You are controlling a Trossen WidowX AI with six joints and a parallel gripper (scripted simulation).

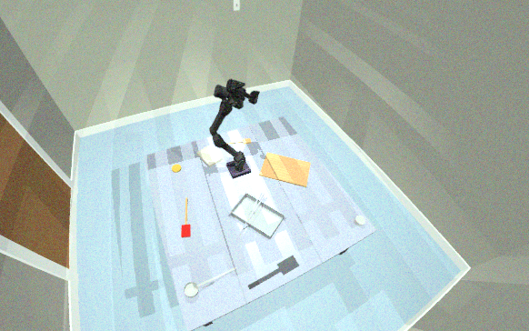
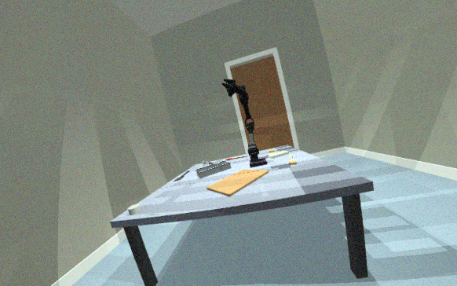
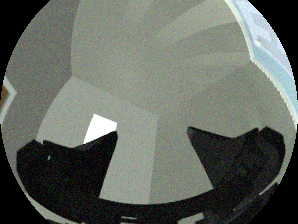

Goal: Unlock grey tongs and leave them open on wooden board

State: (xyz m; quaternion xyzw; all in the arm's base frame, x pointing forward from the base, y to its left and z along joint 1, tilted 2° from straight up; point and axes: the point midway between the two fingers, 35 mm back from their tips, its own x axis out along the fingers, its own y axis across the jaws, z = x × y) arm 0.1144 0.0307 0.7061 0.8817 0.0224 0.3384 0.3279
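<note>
The grey tongs (image 1: 255,212) lie across the roasting tin (image 1: 277,227) (image 2: 215,169), with one end past the tin's rim; they look thin and closed, but their lock is too small to make out. The wooden board (image 1: 285,170) (image 2: 238,181) lies flat on the table, with nothing on it. My gripper (image 2: 225,87) (image 3: 152,132) is open and empty, raised high above the table and far from the tongs. The wrist view shows its two black fingers wide apart against the walls, with no tongs, tin or board in sight.
A red-headed spatula (image 1: 185,231), a yellow disc (image 1: 176,168), a cream block (image 1: 209,155) (image 2: 278,154) and a small orange tool (image 1: 247,141) (image 2: 292,161) lie around the arm. A round-headed ladle (image 1: 191,289), a dark spatula (image 1: 288,265) and a white cylinder (image 1: 360,220) (image 2: 134,209) lie near table edges.
</note>
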